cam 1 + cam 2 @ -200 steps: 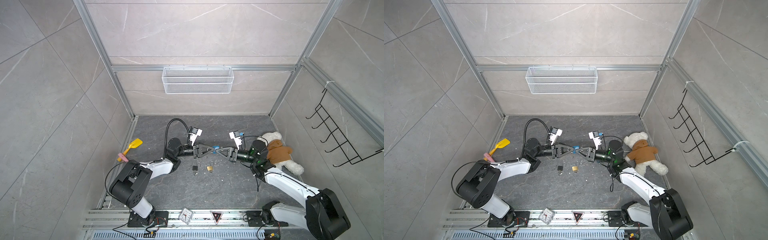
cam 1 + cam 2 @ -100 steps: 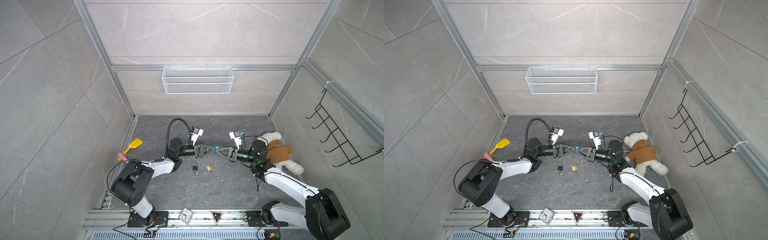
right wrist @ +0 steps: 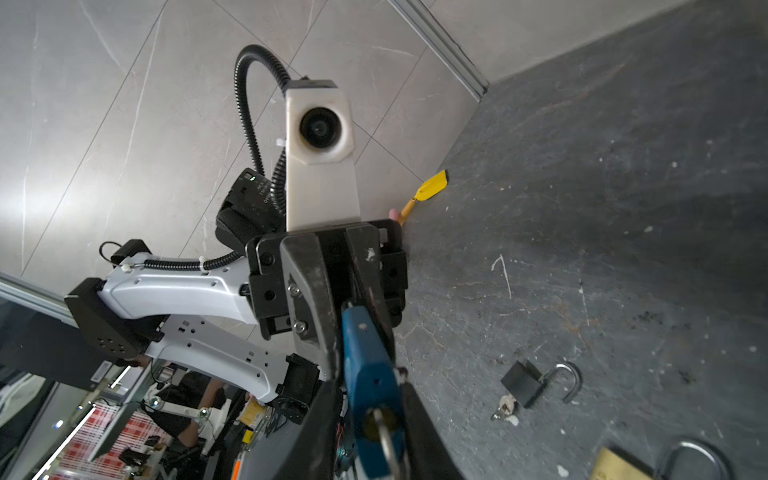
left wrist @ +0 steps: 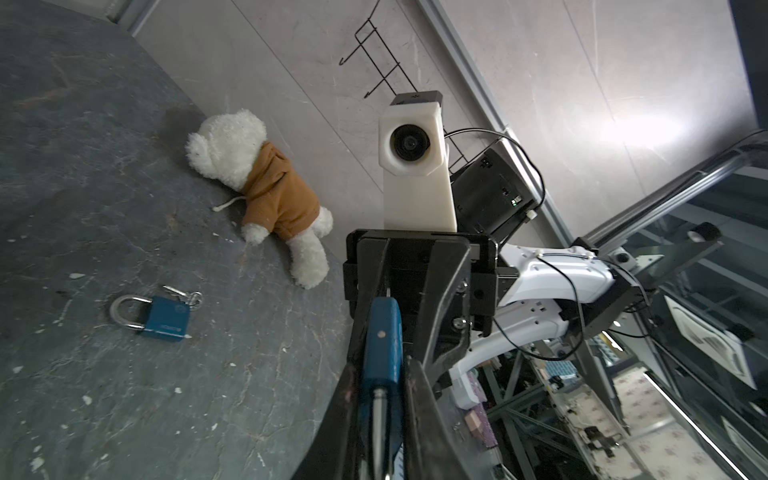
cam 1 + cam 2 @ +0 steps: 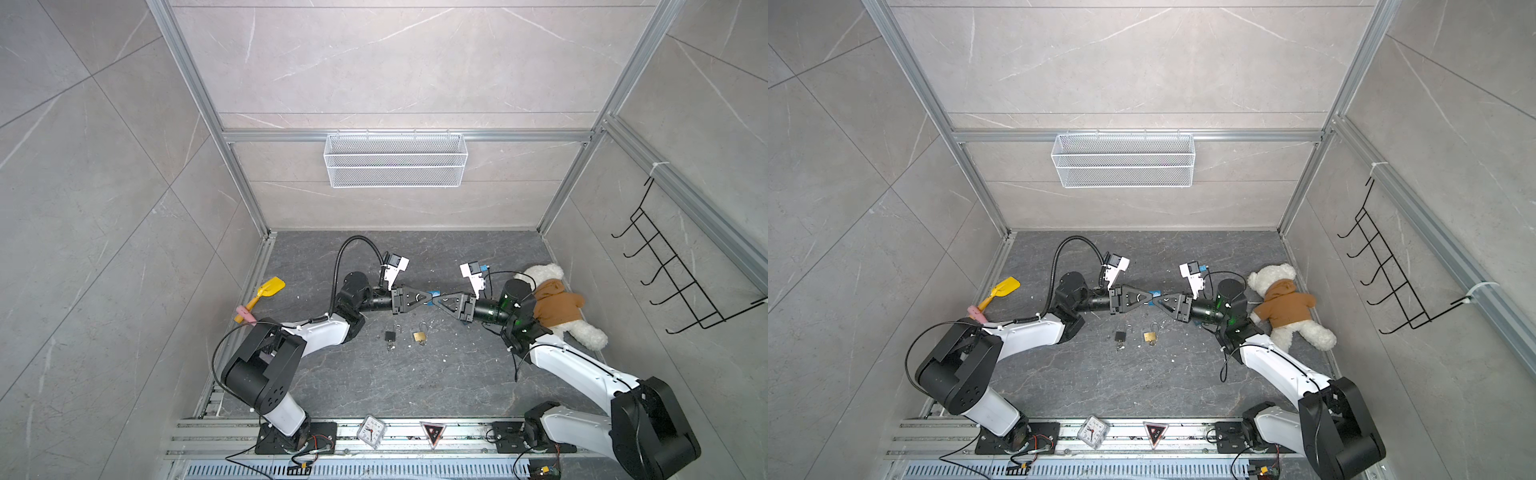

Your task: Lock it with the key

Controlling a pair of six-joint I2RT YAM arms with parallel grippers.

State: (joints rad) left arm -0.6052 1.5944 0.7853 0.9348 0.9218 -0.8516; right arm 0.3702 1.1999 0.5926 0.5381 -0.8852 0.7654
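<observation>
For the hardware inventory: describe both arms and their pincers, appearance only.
The left arm and right arm match: white shells between bulky black joints. The left pincer and right pincer are black, with triangular cut-out fingers. Each wrist carries a white camera housing. A ribbed black hose arcs over the left arm; thin black cables trail from the right.

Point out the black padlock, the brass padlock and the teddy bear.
black padlock (image 5: 390,336), in a top view, on its dark body.
brass padlock (image 5: 419,336), in a top view, on its gold body.
teddy bear (image 5: 555,305), in a top view, on its brown hoodie.
</observation>
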